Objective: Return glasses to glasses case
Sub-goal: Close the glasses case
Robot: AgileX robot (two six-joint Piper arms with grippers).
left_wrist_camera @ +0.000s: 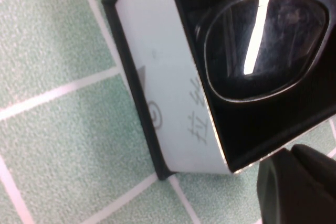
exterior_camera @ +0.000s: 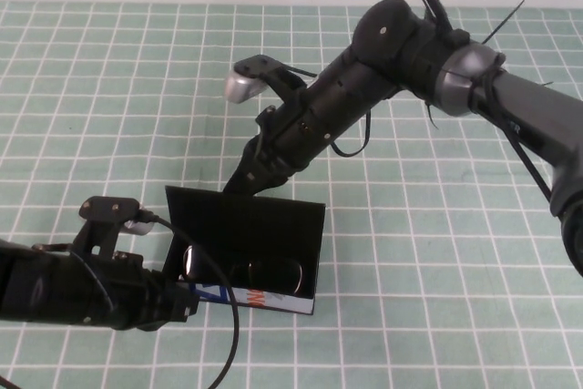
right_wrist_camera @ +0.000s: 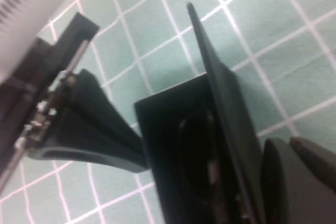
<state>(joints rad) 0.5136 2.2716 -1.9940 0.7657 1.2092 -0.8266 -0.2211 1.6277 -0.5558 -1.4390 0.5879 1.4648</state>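
The glasses case (exterior_camera: 273, 216) stands open near the front middle of the table, with its black lid raised and its white printed front (exterior_camera: 246, 296) facing me. The black glasses (exterior_camera: 241, 269) lie inside it; one lens shows in the left wrist view (left_wrist_camera: 262, 40) above the white front (left_wrist_camera: 168, 93). My left gripper (exterior_camera: 185, 302) is low at the case's left front corner and shows as a dark shape in the left wrist view (left_wrist_camera: 296, 187). My right gripper (exterior_camera: 244, 179) is behind the lid, closed, with nothing between its fingers (right_wrist_camera: 94, 129).
The table is covered by a green cloth with a white grid (exterior_camera: 428, 252). The right arm (exterior_camera: 383, 61) reaches in from the back right over the middle. The left arm (exterior_camera: 64, 284) lies along the front left edge with a cable looping beside it.
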